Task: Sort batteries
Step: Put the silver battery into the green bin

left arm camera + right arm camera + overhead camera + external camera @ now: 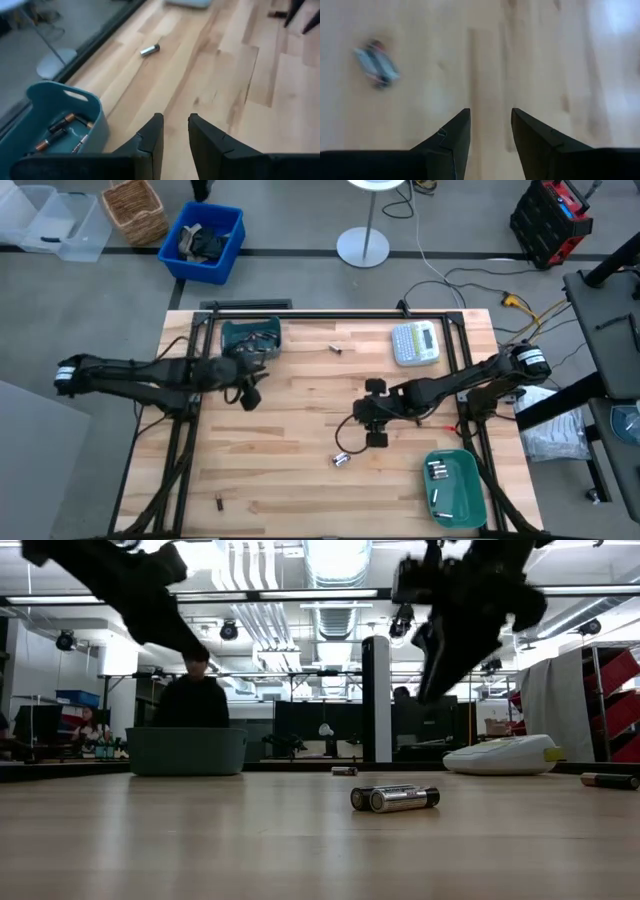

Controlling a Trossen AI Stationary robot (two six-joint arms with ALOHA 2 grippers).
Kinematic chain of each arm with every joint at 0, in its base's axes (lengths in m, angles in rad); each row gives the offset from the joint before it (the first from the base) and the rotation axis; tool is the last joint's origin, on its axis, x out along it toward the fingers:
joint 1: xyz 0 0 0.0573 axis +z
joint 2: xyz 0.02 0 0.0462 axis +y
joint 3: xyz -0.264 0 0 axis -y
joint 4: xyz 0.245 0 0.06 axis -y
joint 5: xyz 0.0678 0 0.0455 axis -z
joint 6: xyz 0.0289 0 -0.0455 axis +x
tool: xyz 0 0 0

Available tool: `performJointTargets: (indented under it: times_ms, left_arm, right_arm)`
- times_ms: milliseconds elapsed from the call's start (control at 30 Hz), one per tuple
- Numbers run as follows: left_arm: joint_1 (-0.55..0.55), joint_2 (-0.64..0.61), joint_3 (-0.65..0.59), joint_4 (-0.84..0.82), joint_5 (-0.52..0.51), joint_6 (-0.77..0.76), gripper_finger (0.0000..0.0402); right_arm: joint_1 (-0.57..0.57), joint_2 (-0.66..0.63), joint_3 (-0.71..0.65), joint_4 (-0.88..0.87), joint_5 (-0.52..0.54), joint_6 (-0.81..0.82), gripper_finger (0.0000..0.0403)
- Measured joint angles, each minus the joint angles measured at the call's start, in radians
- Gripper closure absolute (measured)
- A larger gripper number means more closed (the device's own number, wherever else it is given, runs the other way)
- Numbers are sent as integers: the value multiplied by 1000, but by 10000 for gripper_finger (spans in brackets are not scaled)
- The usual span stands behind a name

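Two silvery batteries [341, 459] lie side by side on the wooden table, also visible in the low view [393, 798] and the right wrist view [376, 66]. My right gripper [375, 437] hovers just to their far right, open and empty [490, 130]. A single silvery battery [337, 348] lies near the far edge [149, 49]. My left gripper [248, 392] hangs open and empty [175, 131] beside the teal bin [250, 338], which holds dark and coppery batteries [60, 131]. A green tray [462, 502] at the near right holds silvery batteries [437, 471].
A grey-white label maker [415, 343] sits at the far right of the table. One small dark battery [218, 502] lies near the near left edge, and another battery [608, 780] rests at the right. People sit in the room beyond the far edge.
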Motion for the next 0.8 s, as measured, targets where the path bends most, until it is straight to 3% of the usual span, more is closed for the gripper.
performJointTargets:
  times_ms: [233, 400, 800]
  left_arm:
    - [-115, -80, -64, 72, -230, 41, 331]
    - [-115, -92, -59, 83, -245, 58, 331]
    - [-115, -56, -53, 91, -245, 56, 331]
  right_arm:
    - [49, 0, 31, 123, -69, -48, 257]
    - [83, 0, 31, 226, -72, -140, 243]
    - [119, 127, 31, 333, -73, -146, 218]
